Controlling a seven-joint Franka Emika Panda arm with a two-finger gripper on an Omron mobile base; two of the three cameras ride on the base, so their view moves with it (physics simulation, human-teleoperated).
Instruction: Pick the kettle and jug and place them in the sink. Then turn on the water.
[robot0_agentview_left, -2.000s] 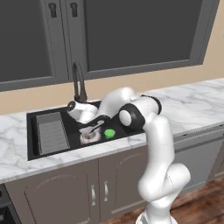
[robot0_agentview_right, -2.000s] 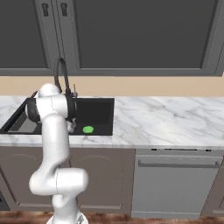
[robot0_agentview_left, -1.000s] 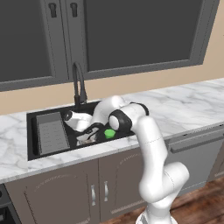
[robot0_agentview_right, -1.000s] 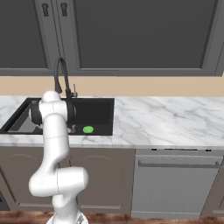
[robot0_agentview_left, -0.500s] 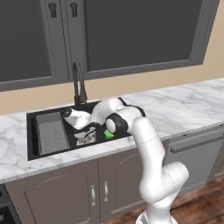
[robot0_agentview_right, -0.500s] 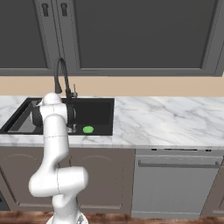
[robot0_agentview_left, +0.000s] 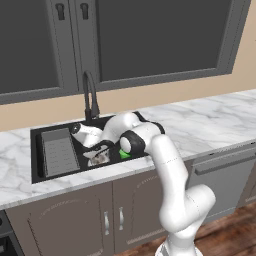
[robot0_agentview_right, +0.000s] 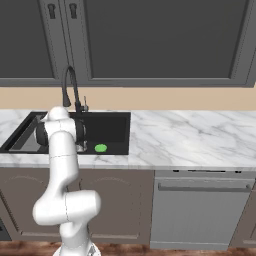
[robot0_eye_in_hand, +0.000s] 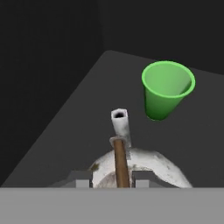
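Observation:
The silver kettle sits on the floor of the black sink, spout pointing away from the hand. In the left base view the kettle lies just under my gripper. My gripper is low over it, and its fingertips stand a little apart on either side of the brown handle with slim gaps, so it is open. The water is out of view.
A bright green jug stands in the basin just beyond the kettle. A grey ribbed tray fills the sink's left part. The dark curved faucet rises behind. Marble counter runs right.
The hand has sunk deeper into the basin with the kettle, setting it on the sink floor. The fingers have parted from the handle.

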